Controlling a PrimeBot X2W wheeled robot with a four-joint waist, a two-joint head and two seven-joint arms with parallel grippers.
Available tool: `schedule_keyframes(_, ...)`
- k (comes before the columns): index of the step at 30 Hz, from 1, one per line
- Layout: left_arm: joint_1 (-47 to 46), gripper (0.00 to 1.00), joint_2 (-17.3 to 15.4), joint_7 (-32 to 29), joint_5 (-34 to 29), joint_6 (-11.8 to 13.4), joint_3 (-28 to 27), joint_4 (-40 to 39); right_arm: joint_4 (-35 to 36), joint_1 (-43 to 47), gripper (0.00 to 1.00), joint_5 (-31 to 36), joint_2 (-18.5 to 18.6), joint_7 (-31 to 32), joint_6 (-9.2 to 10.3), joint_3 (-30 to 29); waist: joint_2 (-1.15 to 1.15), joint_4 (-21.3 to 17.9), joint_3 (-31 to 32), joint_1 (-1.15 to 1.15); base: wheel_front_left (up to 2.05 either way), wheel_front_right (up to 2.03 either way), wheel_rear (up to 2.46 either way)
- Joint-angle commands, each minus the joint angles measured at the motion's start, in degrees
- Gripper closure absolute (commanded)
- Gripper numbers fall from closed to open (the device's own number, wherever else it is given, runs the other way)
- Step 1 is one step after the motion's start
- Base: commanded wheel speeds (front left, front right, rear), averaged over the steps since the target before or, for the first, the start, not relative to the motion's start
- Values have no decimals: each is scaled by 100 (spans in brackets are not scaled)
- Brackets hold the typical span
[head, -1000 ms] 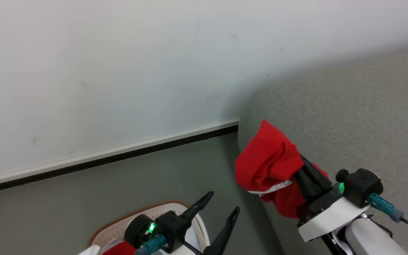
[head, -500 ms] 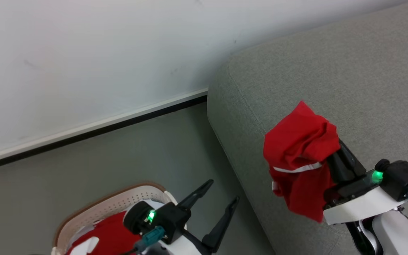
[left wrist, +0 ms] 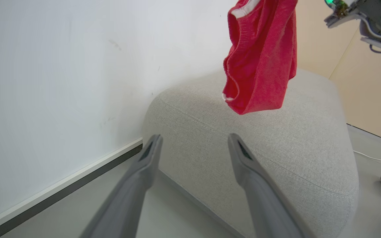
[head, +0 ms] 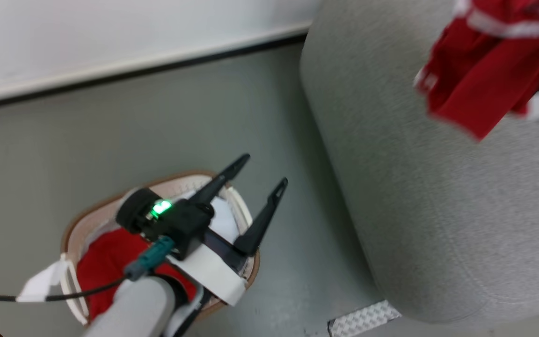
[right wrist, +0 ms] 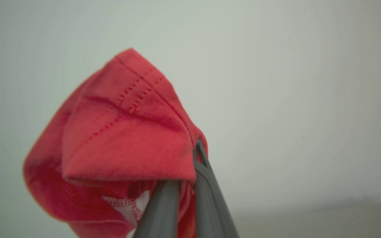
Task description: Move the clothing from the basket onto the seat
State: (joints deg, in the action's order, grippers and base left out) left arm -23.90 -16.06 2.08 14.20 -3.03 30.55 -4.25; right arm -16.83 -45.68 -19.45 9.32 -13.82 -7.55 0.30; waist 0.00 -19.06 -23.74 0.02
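Where the head view is read from its 7 o'clock corner, the basket (head: 84,213) is seen standing on the grey floor (head: 63,140), and red clothing (head: 105,262) is heaped inside it. Over the basket the left gripper (head: 265,168) is held with its two dark fingers spread wide and nothing between them, pointed toward 1 o'clock. In the left wrist view the same left gripper (left wrist: 194,137) is aimed at the rounded corner of the seat (left wrist: 276,148). At 3 o'clock of the head view the seat (head: 414,187) is found near the basket, with a strip of floor left between them. At 1 o'clock a red garment (head: 480,79) with white trim is blurred. In the left wrist view that red garment (left wrist: 260,66) is hung above the seat, clear of its top. In the right wrist view the red garment (right wrist: 127,138) is pinched by the right gripper (right wrist: 185,185), whose fingers are closed tightly on a fold.
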Motion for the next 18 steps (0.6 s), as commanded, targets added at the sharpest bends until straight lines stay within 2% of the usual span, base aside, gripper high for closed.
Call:
schedule_keyframes(1, -174, 0, -118, -9, -14, -31, -96, -86, -181, -591, 100, 232, 68, 151, 12, -348, 0, 405, -681, -2, 0, 0, 0)
schedule_keyframes(6, -451, 0, -255, -2, 100, -92, -270, -251, -633, -1950, 100, 756, 317, 651, 13, -1248, 0, 741, -1234, -2, 0, 0, 0)
schedule_keyframes(10, -555, 0, -284, 92, 208, -108, -367, -300, -925, -2672, 100, 1218, 605, 971, 13, -1925, 0, 1009, -1481, -2, 0, 0, 0)
schedule_keyframes(14, -520, 0, -305, 165, 259, -105, -386, -307, -1280, -2929, 100, 1683, 823, 1162, 12, -2561, 0, 1213, -1612, -2, 0, 0, 0)
schedule_keyframes(18, -381, 0, -350, 161, 314, -60, -402, -282, -1652, -2763, 100, 2073, 853, 1196, 13, -3255, 0, 1308, -1698, -2, 0, 0, 0)
